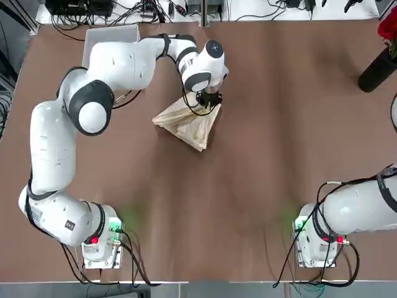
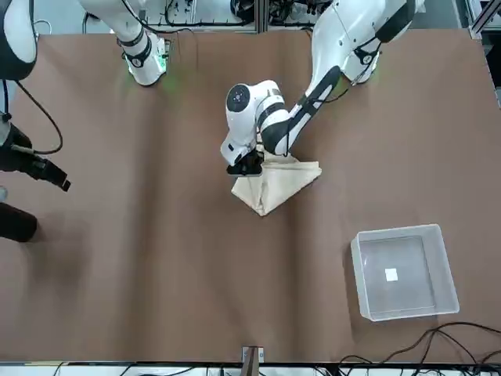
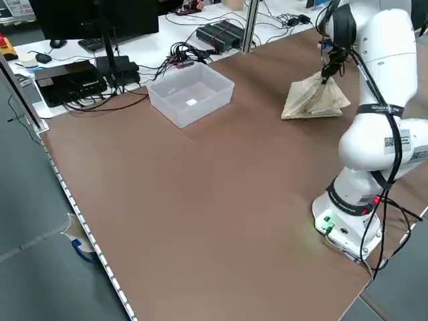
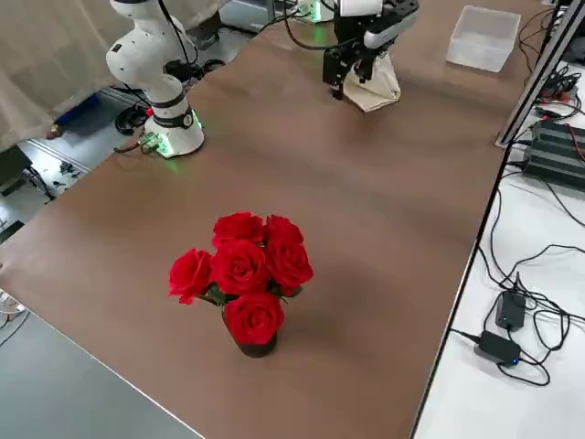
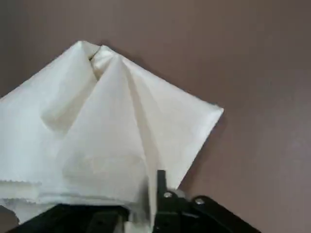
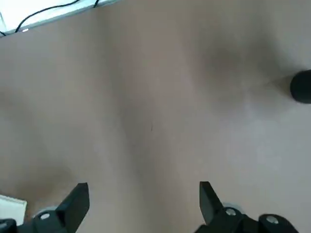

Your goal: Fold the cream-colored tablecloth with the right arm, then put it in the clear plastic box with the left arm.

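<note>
The cream-colored tablecloth (image 1: 189, 124) lies bunched into a folded, tent-like heap near the middle of the table, its peak drawn up to my left gripper (image 1: 209, 99). That gripper stands right over the cloth's top and pinches it; in the left wrist view the fabric (image 5: 107, 131) spreads out from between the fingers (image 5: 160, 187). The clear plastic box (image 2: 360, 274) stands apart on the far left of the table, with nothing but a small label inside. My right gripper (image 6: 143, 204) is open over bare table, its arm parked at the near right.
A dark vase of red roses (image 4: 242, 274) stands near the table's far right edge. Cables, power bricks and a black device (image 3: 221, 32) lie on the white bench beyond the far edge.
</note>
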